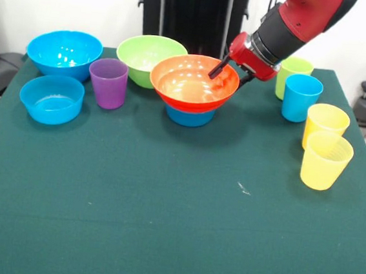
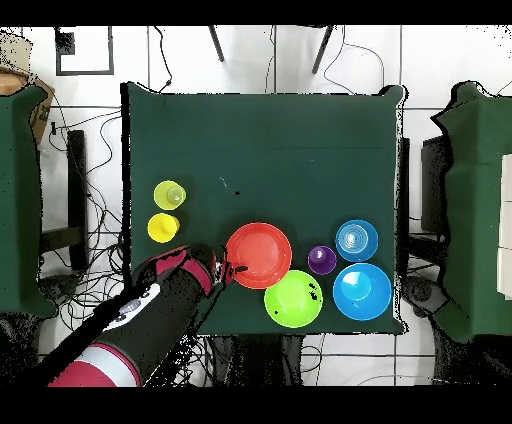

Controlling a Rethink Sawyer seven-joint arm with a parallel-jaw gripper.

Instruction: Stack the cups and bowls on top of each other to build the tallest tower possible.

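The wide orange bowl [image 1: 191, 83] [image 2: 258, 255] sits level on a small blue bowl [image 1: 189, 117], forming a low tower. My gripper [image 1: 228, 77] [image 2: 232, 268] is at the orange bowl's right rim, open, with one finger [image 1: 217, 69] inside the bowl and the other outside. The purple cup [image 1: 108, 82] [image 2: 321, 260] stands on the table left of the tower. The lime green cup [image 1: 292, 71], the blue cup [image 1: 301, 98] and two yellow cups [image 1: 325, 123] [image 1: 325, 162] stand at the right.
A lime green bowl [image 1: 145, 54] [image 2: 293, 298] stands just behind the tower. Further left are a large blue bowl [image 1: 65, 52] [image 2: 362, 291] and a smaller blue bowl [image 1: 52, 98] [image 2: 356, 240]. My arm [image 2: 150, 320] hides the green and blue cups from overhead.
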